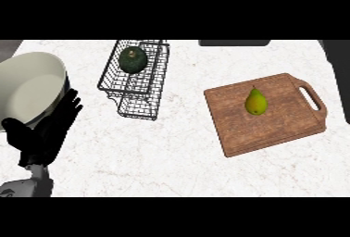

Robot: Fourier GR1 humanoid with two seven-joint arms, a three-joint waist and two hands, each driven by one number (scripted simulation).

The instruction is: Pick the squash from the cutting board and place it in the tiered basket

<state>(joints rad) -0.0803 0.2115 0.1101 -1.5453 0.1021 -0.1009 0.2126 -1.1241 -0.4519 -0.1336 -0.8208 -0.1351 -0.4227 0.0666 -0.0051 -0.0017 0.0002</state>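
While you look down from the head view, you see the squash [133, 59], dark green and round, lying inside the tiered basket [109, 79]; it sits in the upper, farther tier, close to the basket's far end, with black wire walls around it; the lower tier juts out toward you beneath and holds nothing you can make out. To the right, well apart from the basket, you have the wooden cutting board [287, 120], turned at a slight angle with its handle slot toward the right edge; on it stands a yellow-green pear [255, 102], near the board's middle, narrow end pointing away from you. Your left hand [42, 130] shows at the lower left, rising from its grey forearm; its fingers are straight and spread, pointing up and away, holding nothing; it rests there, clear of the basket. Just behind that hand, at the left edge, you see a large pale bowl [31, 85], tilted so its inside faces you; the fingertips overlap its rim in this view, though you cannot tell whether they touch it. Your right hand does not show anywhere. All of this lies on the white marbled counter [178, 157]; a dark shape sits along the far edge, too cropped to name.
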